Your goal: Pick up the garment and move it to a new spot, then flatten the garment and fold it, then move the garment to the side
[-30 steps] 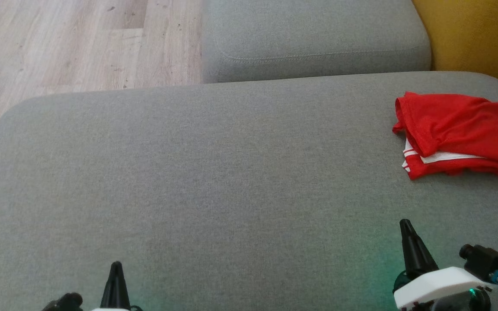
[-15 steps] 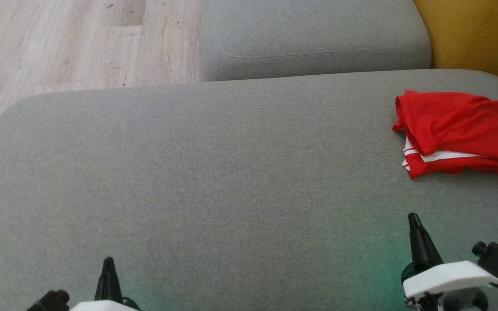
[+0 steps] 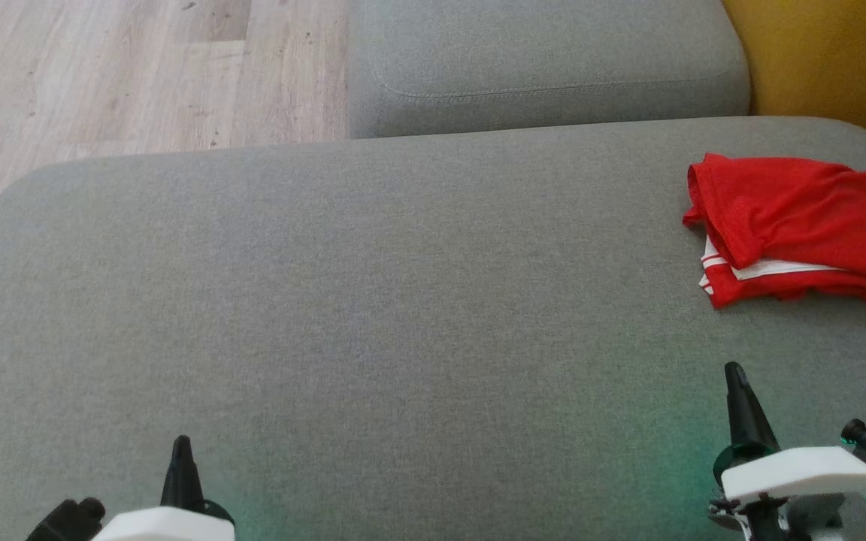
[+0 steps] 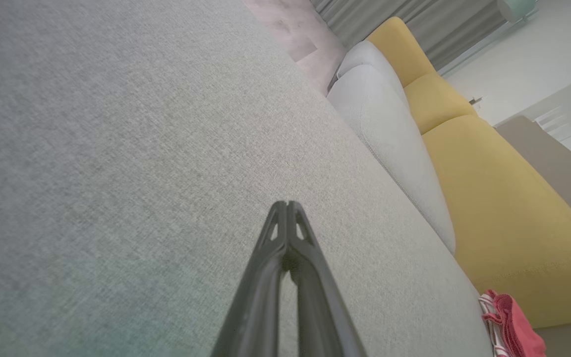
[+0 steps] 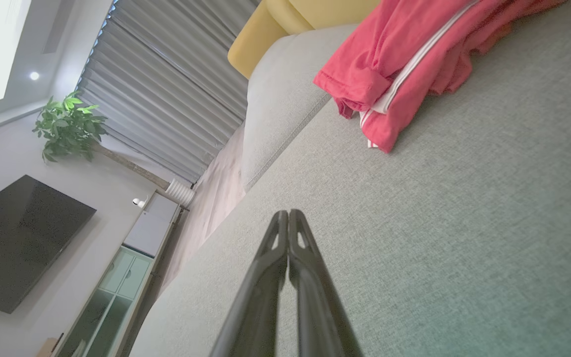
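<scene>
Folded red garment (image 3: 794,225) at the right edge of the grey cushion (image 3: 403,300); left claw (image 3: 180,442) and right claw (image 3: 734,370), both closed and empty, should withdraw without snagging it.

- The folded red garment (image 3: 794,225) is the only raised thing on the wide grey seat (image 3: 403,315), and it lies at the seat's far right corner.
- Left of the garment, flat fabric runs open to the seat's rounded left edge.
- Beyond the garment, a second grey cushion (image 3: 546,68) stands higher than the seat. A yellow cushion (image 3: 824,60) borders the garment's far right side.
- On the garment's near side, an open strip of fabric separates it from the right gripper (image 3: 734,370), whose fingers are pressed together.
</scene>
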